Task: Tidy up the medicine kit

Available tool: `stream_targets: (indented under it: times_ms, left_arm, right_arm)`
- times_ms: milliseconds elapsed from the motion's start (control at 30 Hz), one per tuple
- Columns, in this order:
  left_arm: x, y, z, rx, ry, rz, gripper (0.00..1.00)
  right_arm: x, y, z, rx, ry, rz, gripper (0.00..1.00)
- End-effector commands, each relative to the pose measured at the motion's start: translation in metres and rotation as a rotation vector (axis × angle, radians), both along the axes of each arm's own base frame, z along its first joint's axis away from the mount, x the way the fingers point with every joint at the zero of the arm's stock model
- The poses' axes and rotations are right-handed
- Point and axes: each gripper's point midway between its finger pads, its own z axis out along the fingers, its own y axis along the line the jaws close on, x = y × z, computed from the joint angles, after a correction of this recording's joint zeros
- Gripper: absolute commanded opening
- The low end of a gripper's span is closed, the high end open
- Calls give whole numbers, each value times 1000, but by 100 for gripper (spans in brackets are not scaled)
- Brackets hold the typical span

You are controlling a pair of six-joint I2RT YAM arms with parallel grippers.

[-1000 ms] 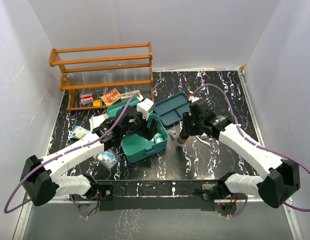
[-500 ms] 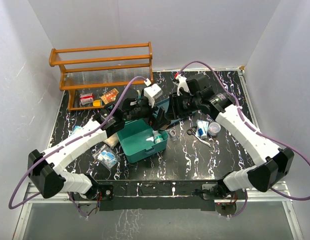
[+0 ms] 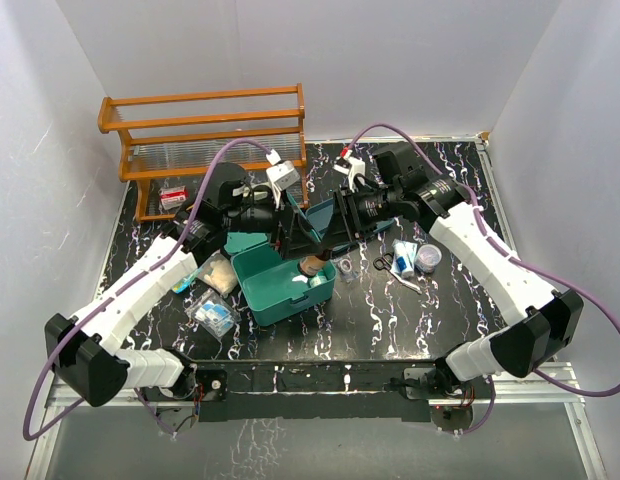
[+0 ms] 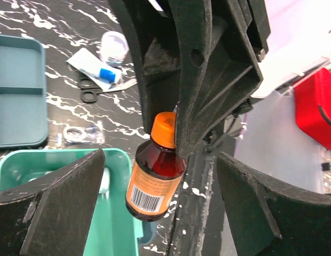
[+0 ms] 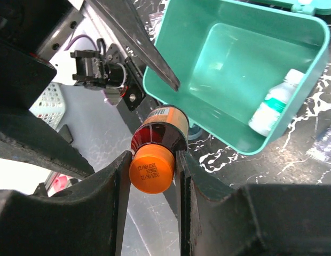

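The medicine kit (image 3: 273, 292) is a teal-green box, open, at the table's middle, with a white bottle (image 3: 318, 281) inside. My right gripper (image 3: 317, 247) is shut on the orange cap (image 5: 150, 168) of an amber bottle (image 3: 312, 266) and holds it in the air by the kit's right edge. My left gripper (image 3: 296, 238) is open, one finger on each side of the bottle (image 4: 155, 181) and well apart from it. The kit's wall (image 4: 116, 216) shows just left of the bottle. In the right wrist view the kit (image 5: 208, 80) and the white bottle (image 5: 275, 104) lie beyond the amber bottle (image 5: 161, 128).
A blue-teal tray (image 3: 342, 212) lies behind the grippers. A tube (image 3: 403, 258), a small cup (image 3: 427, 258) and scissors (image 3: 387, 266) lie to the right. A wooden rack (image 3: 205, 140) stands at the back left with packets (image 3: 222, 190) under it. Sachets (image 3: 214, 318) lie left of the kit.
My right gripper has carried the amber bottle from the table right of the kit up and left to the kit's edge. My left gripper has risen higher above the kit and now straddles the bottle.
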Motion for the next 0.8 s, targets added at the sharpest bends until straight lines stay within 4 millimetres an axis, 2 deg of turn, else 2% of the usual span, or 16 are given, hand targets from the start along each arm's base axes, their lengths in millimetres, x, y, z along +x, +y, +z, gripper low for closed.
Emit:
stream_targets:
  times_ms: [0,200,567,767]
  left_arm:
    - [-27,-2,4,-42,93,-112,82]
    - [-38,-2,-10,-21,158,-170,79]
    - [-37,-3,-30,9,197,-195,69]
    - [-36,-5,-33,12,204,-213,63]
  right_arm:
    - [-6,11,29,108,-39,87,11]
    - [-9,15,30,137,-24,121,11]
    - [-11,19,32,165,-19,151,11]
    - [-10,19,32,170,-24,151,12]
